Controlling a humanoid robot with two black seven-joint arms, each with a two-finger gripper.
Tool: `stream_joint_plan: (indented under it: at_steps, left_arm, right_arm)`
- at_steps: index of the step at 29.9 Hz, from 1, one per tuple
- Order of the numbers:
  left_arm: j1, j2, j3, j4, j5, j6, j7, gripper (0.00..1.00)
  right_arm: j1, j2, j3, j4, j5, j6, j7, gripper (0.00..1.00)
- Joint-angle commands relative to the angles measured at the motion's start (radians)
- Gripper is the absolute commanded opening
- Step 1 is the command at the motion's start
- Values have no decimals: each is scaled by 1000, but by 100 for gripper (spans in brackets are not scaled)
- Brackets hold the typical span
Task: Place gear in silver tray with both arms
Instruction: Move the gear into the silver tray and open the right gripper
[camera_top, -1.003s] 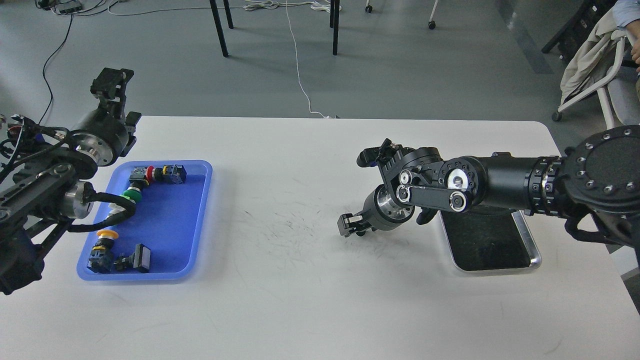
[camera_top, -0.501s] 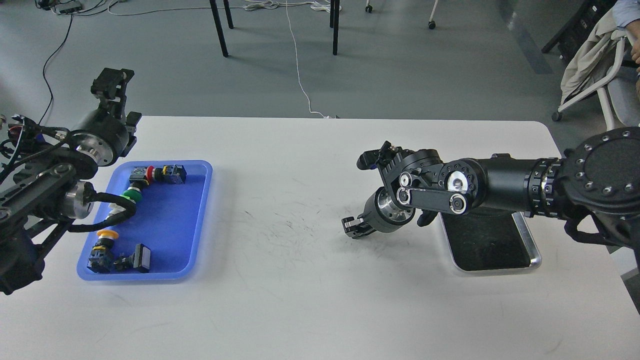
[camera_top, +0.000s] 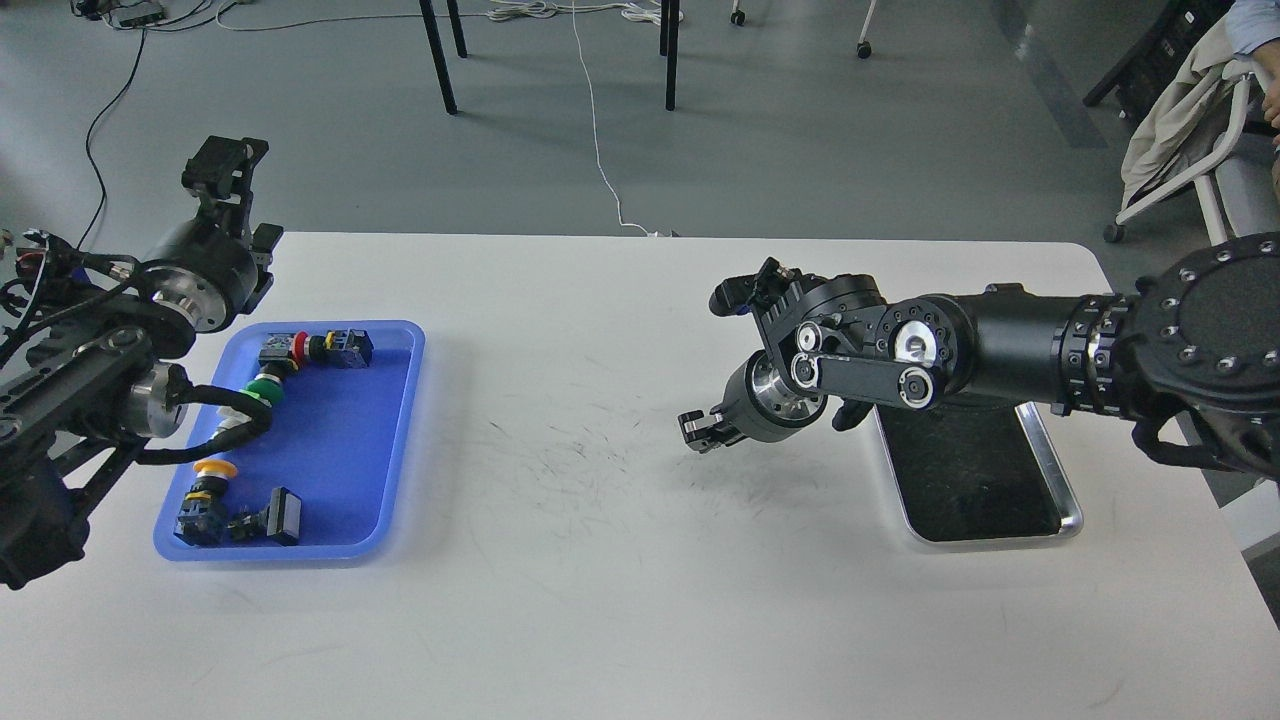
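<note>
Shiny silver tray (camera_top: 1052, 470), dark reflective floor.

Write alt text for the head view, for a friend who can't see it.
Two black robot arms reach over a white table: the right gripper hangs above the bare middle, beside a silver tray with nothing visible in it. At left, a blue tray holds small push-button parts, with the left gripper raised behind it.

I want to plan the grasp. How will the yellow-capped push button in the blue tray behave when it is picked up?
The yellow-capped push button looks rigid and probably light. It lies on its side in the blue tray; its round cap may let it roll. The neighbouring black part seems to touch it, so it may shift.
</note>
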Motion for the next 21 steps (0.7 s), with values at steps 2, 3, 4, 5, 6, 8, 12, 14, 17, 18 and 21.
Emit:
stream_joint_plan:
  at_steps: [2, 3, 4, 5, 6, 8, 12, 14, 17, 18, 21]
  left_arm:
    - [0, -3, 0, 0, 0, 0, 2, 98]
    - [0, -5, 0, 0, 0, 0, 2, 98]
    - [0, -8, 0, 0, 0, 0, 2, 98]
    - [0, -11, 0, 0, 0, 0, 2, 98]
    - [0, -12, 0, 0, 0, 0, 2, 98]
    - [-2, -17, 0, 11, 0, 0, 2, 98]
    - [-2, -18, 2, 29, 0, 0, 2, 98]
    - [-2, -20, 2, 31, 0, 0, 2, 98]
    - [-2, -20, 2, 31, 2, 0, 2, 98]
    - [-2, -20, 2, 31, 2, 0, 2, 98]
    - [-2, -21, 3, 31, 3, 0, 2, 98]
  right_arm:
    - [76, 0, 78, 62, -2, 0, 1, 2]
    - [88, -18, 87, 85, -4, 0, 1, 2]
    - [98, -73, 96, 106, -4, 0, 1, 2]
    - [101, -127, 104, 131, -4, 0, 1, 2]
    - [102, -188, 110, 158, -5, 0, 1, 2]
    - [98, -294, 118, 203, -8, 0, 3, 2]
    - [79, -487, 119, 261, -10, 0, 14, 2]
    - [56, -552, 119, 278, -16, 0, 18, 2]
    - [0, -646, 123, 297, -62, 0, 34, 2]
    - [-26, -664, 129, 301, -85, 0, 35, 2]
    - [-132, -713, 187, 300, -174, 0, 41, 2]
